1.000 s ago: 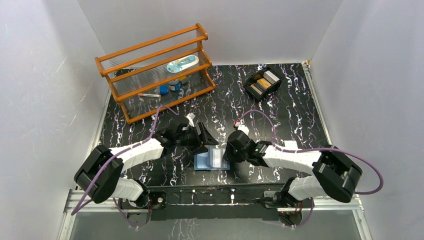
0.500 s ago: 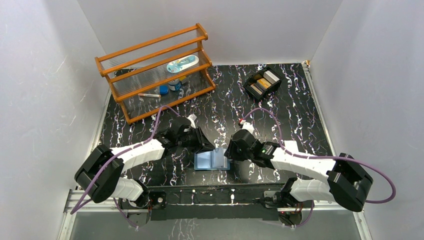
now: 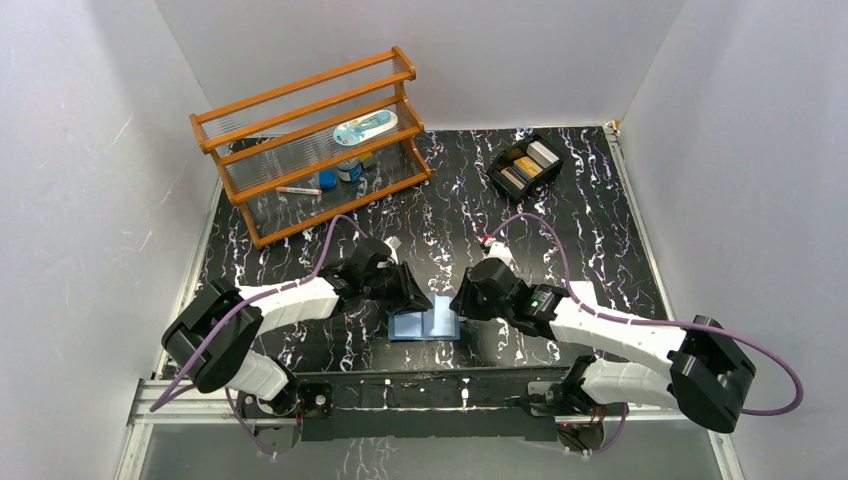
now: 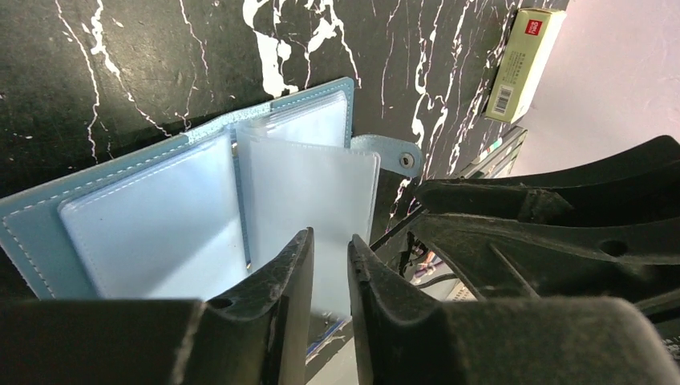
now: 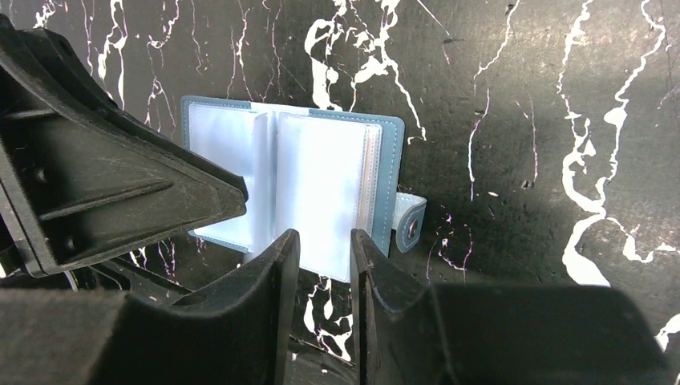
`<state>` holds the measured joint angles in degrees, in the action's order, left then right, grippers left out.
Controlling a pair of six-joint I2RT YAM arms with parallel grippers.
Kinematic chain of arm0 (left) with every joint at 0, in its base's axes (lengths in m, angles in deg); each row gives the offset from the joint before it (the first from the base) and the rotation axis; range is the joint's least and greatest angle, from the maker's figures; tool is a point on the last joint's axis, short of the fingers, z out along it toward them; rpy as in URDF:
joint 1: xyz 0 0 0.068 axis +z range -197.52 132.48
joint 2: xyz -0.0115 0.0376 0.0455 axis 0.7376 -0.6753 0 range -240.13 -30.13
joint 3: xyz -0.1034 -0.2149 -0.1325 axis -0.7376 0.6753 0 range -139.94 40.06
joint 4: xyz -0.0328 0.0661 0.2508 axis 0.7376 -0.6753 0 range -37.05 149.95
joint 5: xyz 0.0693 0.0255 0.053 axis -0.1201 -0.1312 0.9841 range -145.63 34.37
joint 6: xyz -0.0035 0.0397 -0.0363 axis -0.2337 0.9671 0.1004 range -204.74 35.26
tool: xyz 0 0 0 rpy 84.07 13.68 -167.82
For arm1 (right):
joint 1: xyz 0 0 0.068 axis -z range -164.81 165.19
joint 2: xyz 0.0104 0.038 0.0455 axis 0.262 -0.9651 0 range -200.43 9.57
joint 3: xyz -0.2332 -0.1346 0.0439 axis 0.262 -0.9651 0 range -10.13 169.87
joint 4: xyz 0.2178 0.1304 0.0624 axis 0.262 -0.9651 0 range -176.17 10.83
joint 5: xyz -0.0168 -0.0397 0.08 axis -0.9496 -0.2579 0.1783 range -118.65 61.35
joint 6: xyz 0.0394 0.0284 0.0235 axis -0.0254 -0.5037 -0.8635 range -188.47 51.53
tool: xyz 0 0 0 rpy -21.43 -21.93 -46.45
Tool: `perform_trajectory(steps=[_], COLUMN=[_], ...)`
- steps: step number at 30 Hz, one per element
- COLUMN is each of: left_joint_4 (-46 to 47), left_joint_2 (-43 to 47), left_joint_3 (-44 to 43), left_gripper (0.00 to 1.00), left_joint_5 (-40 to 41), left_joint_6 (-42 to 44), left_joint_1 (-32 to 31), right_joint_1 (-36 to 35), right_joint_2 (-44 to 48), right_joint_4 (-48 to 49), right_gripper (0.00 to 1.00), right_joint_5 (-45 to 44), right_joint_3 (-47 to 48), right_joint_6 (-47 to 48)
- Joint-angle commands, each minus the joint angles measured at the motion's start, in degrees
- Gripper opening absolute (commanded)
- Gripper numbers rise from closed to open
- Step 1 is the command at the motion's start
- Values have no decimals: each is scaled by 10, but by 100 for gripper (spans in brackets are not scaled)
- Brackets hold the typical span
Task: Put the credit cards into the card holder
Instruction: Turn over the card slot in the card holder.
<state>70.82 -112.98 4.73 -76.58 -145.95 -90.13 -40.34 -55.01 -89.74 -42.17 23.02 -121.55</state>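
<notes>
The blue card holder [image 3: 425,323] lies open and flat on the table near the front edge, its clear sleeves up and its snap tab to the right. It also shows in the left wrist view [image 4: 200,208] and the right wrist view [image 5: 321,184]. My left gripper [image 3: 410,290] hovers at its left-rear edge and my right gripper [image 3: 460,300] at its right edge. Both have their jaws a little apart with nothing between them, as the left wrist view [image 4: 329,237] and the right wrist view [image 5: 325,234] show. The orange-gold and beige credit cards [image 3: 528,165] sit in a black tray at the back right.
The black tray [image 3: 497,172] stands at the back right. A wooden shelf rack [image 3: 310,140] with small items fills the back left. A pale yellow box with a barcode [image 4: 525,60] shows at the top right of the left wrist view.
A clear sleeve now stands upright between the grippers. The right arm swung outward, and the left gripper moved slightly toward the holder.
</notes>
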Motion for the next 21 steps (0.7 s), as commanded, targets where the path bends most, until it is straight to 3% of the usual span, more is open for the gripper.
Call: perform_trajectory(steps=[1, 4, 8, 15, 21], left_joint_4=[-41, -111, -194, -271, -339], left_joint_2=[10, 26, 64, 138, 197], left_joint_3=[-26, -45, -71, -98, -122], left_gripper=[23, 26, 39, 55, 65], left_joint_5=[14, 51, 103, 162, 209], left_joint_6=[16, 34, 61, 122, 199], left_joint_1=[-3, -3, -2, -2, -1], right_joint_1=[-1, -1, 0, 13, 130], right_joint_2=[13, 12, 9, -22, -88], right_joint_4=[1, 5, -2, -46, -40], right_gripper=[38, 38, 41, 51, 59], right_joint_5=[-19, -19, -42, -132, -156], right_joint_3=[25, 30, 50, 150, 235], right_joint_6=[13, 24, 40, 173, 353])
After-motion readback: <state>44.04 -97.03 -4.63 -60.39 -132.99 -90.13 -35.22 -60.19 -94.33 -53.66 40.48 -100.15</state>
